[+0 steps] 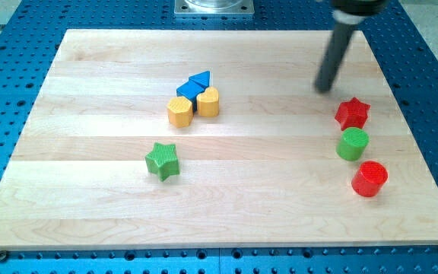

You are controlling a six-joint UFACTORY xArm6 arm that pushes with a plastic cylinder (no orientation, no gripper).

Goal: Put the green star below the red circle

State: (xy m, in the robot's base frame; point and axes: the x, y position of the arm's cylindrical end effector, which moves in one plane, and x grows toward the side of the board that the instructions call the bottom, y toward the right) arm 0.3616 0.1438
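My tip [325,88] hovering upper right, behind and left of red star [352,113], touching nothing; no gripper fitted. Green star [162,160] sitting far left of red circle [369,178], needing long rightward push.

Green star [162,160] left of centre; red circle [369,178] far right. My tip [325,88] just behind and left of red star [352,113].

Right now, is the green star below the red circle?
No. The green star sits far toward the view's left of the red circle.
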